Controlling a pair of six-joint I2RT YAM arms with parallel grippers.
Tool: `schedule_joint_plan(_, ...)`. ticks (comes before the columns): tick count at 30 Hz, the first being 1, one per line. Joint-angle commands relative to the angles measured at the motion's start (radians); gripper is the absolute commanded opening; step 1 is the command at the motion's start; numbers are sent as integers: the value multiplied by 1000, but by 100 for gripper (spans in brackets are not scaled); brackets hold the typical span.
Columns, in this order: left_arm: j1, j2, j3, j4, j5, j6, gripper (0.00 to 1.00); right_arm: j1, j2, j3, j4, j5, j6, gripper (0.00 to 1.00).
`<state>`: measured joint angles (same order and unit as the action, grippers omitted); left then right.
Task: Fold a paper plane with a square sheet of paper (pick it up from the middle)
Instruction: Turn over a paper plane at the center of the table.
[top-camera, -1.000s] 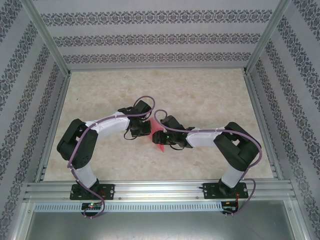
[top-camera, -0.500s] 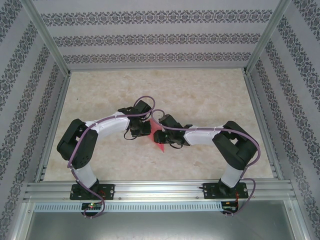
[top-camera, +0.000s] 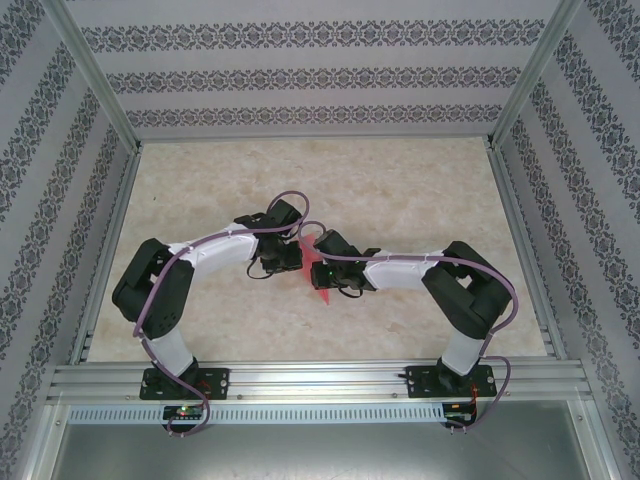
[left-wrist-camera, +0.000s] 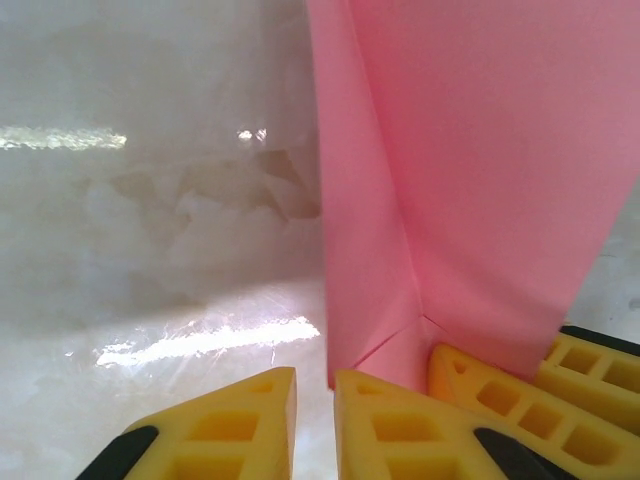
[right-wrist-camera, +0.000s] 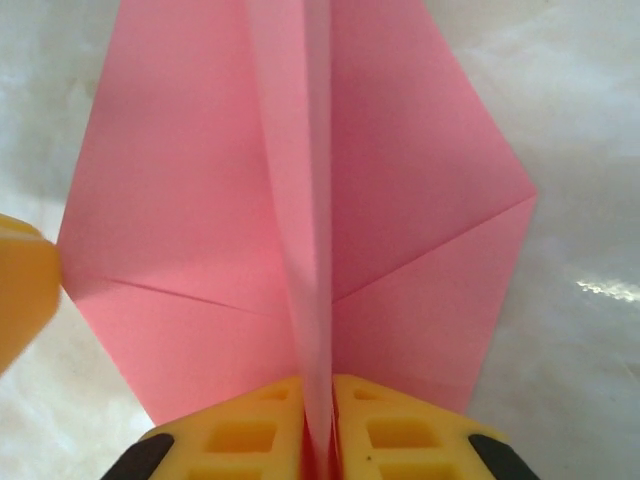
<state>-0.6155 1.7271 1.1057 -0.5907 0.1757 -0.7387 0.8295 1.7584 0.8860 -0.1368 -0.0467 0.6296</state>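
Right wrist view: the right gripper (right-wrist-camera: 317, 390) pinches the paper plane (right-wrist-camera: 410, 200) by its centre ridge, the wings spreading ahead of its fingers. The left gripper (left-wrist-camera: 315, 390), barely parted, grips nothing, with the paper plane just beside it. I'd worry a sideways tug slips that ridge free.

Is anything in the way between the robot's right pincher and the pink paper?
No, nothing visible. The right gripper is shut on the centre ridge of the folded pink-red paper plane, its yellow fingers touching the paper on both sides.
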Motion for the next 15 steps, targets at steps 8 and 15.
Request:
schedule_joint_plan(8, 9, -238, -76, 72, -100, -13, 29, 23, -110, 76, -286, 271, 66, 5)
schedule_joint_plan(15, 29, -354, -149, 54, -216, -36, 32, 28, -83, 113, -328, 289, 121, 7)
